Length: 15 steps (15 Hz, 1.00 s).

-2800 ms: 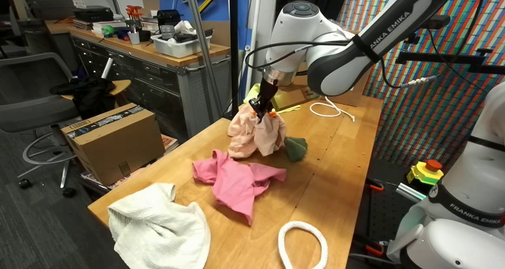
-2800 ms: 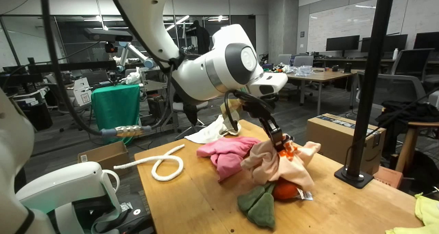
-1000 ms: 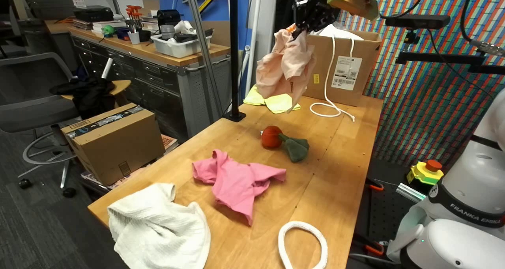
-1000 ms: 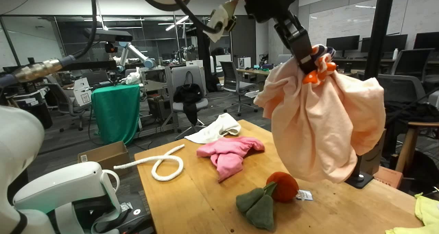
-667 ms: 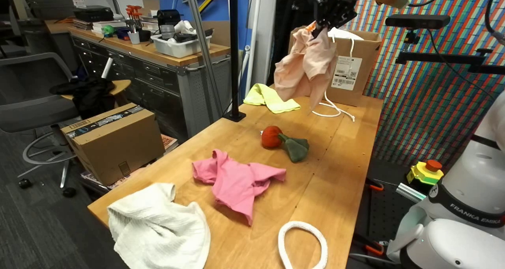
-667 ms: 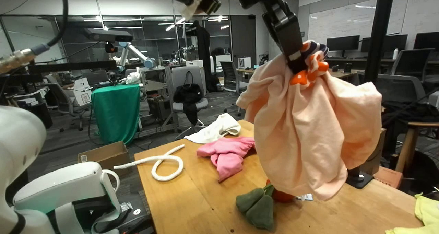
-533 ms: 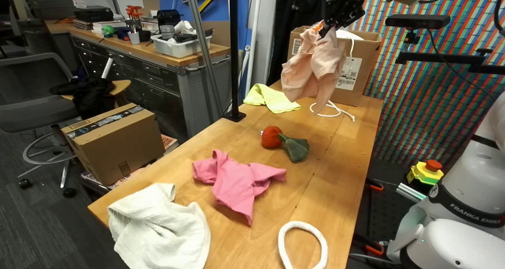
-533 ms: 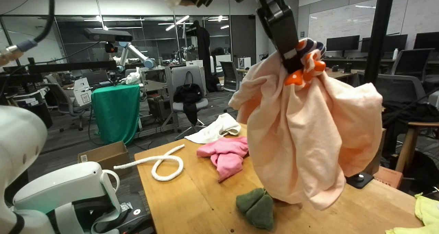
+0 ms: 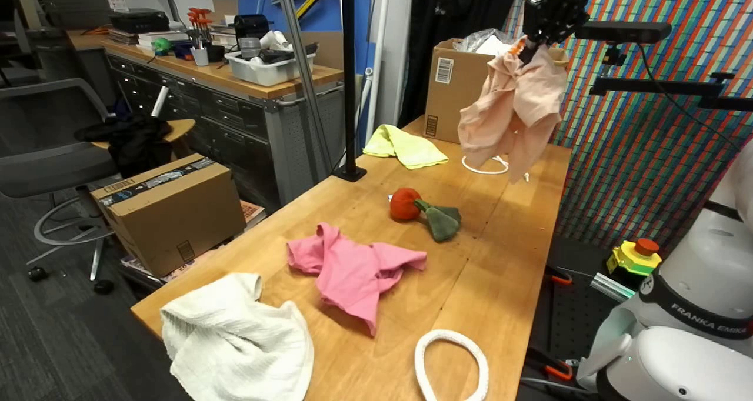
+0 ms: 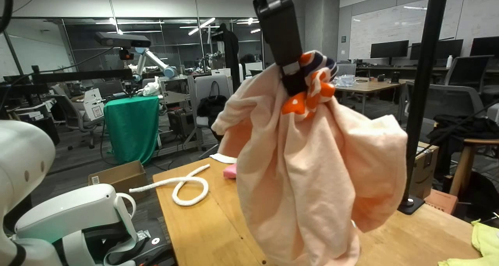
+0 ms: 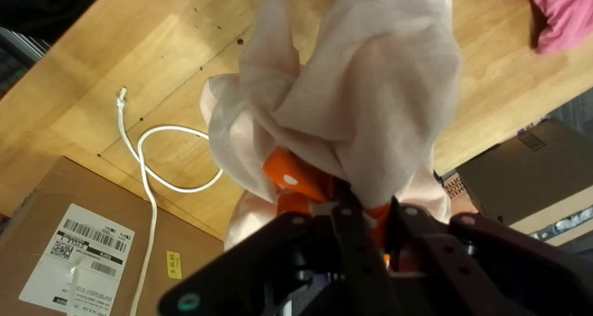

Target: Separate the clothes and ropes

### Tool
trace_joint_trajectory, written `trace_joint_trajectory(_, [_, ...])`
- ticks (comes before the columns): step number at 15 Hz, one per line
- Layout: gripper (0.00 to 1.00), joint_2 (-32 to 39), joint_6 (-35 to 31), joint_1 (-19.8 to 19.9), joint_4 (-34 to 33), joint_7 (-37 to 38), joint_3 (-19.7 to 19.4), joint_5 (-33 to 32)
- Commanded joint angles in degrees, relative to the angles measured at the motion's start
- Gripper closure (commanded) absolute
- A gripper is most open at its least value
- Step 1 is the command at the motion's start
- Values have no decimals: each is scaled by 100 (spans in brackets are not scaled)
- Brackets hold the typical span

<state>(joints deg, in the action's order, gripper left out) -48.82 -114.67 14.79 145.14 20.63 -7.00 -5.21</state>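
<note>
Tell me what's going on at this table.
A robot has its jaws shut on a peach cloth and holds it up over the wooden table. A pink cloth, a white cloth, a yellow cloth, a red-and-green item and a thick white rope lie spread about there. A thinner white cord loops on the table and runs up a cardboard box. With these sharing one table, the sorting looks unfinished.

On the table (image 9: 500, 295): white cloth (image 9: 235, 336), pink cloth (image 9: 353, 266), yellow cloth (image 9: 409, 148), red-green plush (image 9: 440, 220), thick rope (image 9: 447, 334), thin cord (image 11: 169, 127), box (image 9: 452, 104)
</note>
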Motion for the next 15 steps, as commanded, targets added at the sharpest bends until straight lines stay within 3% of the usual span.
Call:
trace_joint_trajectory(1, [94,-284,702,-4,12,-613,-199,175])
trace_joint_trajectory(7, [94,-568,1918,19,126,-1284,-384,41])
trace_joint_trajectory(15, [94,-929,2163,-49,649,-1714,-443,96])
